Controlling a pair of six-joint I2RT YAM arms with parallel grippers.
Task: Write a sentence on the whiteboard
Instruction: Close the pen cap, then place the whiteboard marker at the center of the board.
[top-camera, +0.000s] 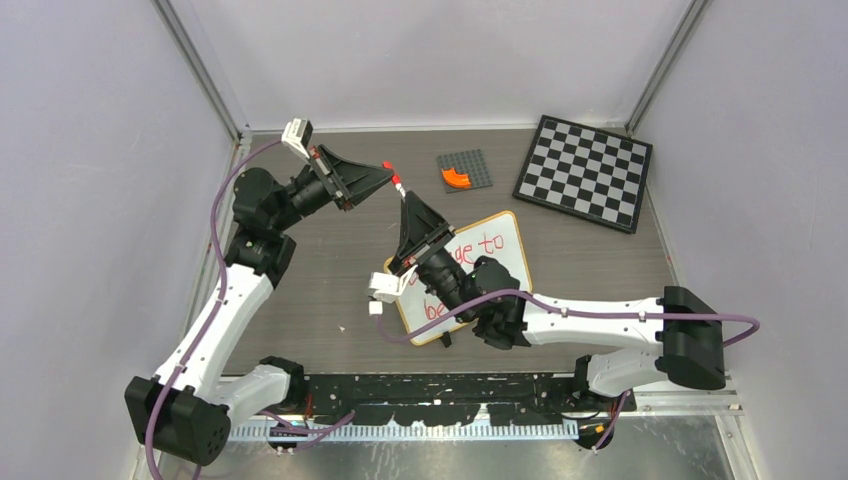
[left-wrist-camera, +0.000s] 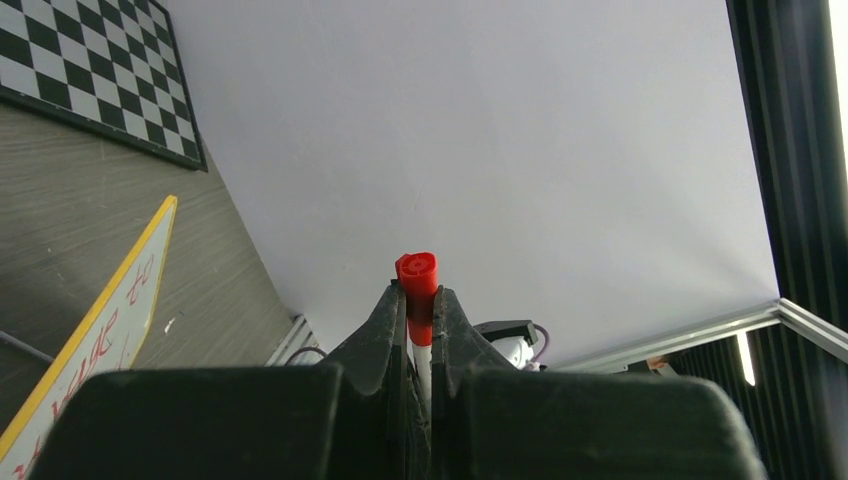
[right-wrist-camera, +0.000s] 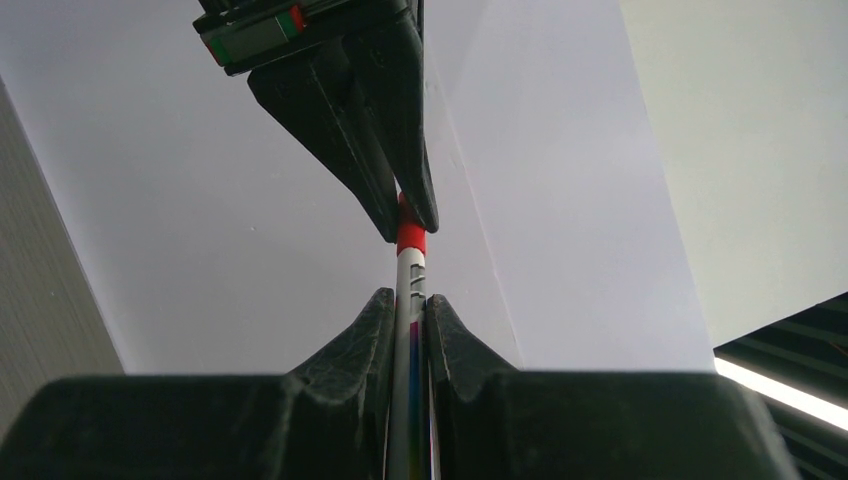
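Observation:
The whiteboard (top-camera: 505, 238) lies flat at mid-table, yellow-framed, partly under my right arm. Of the sentence (top-camera: 478, 247) only red "ge to" and "be" below it show. The board's edge and some lettering also show in the left wrist view (left-wrist-camera: 95, 335). Both grippers hold one marker (top-camera: 394, 174) in the air beyond the board's far left corner. My left gripper (top-camera: 389, 171) (left-wrist-camera: 418, 300) is shut on its red capped end (left-wrist-camera: 417, 275). My right gripper (top-camera: 407, 200) (right-wrist-camera: 410, 305) is shut on the grey-white barrel (right-wrist-camera: 411, 290). The left fingers (right-wrist-camera: 375, 150) pinch the red end from the side.
The black-and-white chequered board (top-camera: 585, 172) lies at the back right, also in the left wrist view (left-wrist-camera: 90, 70). A small grey studded plate (top-camera: 470, 165) with an orange piece (top-camera: 456, 178) sits behind the whiteboard. Pale walls enclose three sides.

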